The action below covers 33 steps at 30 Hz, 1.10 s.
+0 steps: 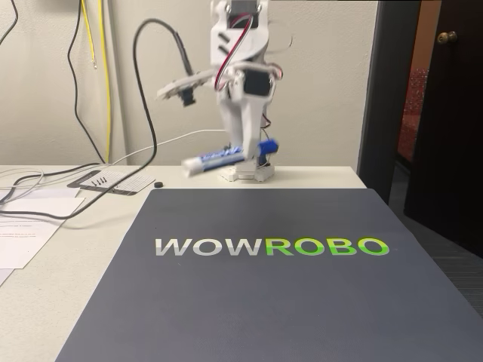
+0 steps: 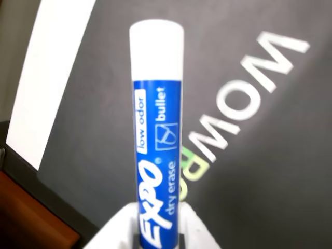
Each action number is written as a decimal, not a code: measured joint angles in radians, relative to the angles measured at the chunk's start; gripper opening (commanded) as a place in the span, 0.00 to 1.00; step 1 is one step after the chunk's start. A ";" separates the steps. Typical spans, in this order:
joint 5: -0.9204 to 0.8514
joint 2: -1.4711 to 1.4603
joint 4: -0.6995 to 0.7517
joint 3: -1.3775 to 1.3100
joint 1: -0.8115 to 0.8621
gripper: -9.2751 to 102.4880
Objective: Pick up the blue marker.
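Observation:
The blue marker (image 1: pixel 226 156) hangs crosswise in the air above the far edge of the dark mat (image 1: pixel 256 271), white end to the left and blue cap to the right in the fixed view. My gripper (image 1: pixel 243 154) is shut on it near the cap end. In the wrist view the blue marker (image 2: pixel 157 135) points straight up the frame from between my white fingers (image 2: pixel 116 233), its "EXPO" label facing the camera and its white end at the top. The mat (image 2: pixel 259 171) lies well below it.
The mat carries "WOWROBO" lettering (image 1: pixel 272 246). Papers (image 1: pixel 23 234), a card (image 1: pixel 113 181) and black cables (image 1: pixel 45 197) lie on the white table at the left. A dark door (image 1: pixel 445 113) stands open at the right.

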 measured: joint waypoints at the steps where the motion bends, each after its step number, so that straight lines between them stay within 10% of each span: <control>1: 0.015 0.051 0.000 0.057 -0.002 0.08; 33: 0.345 1.209 -0.098 1.416 -0.124 0.08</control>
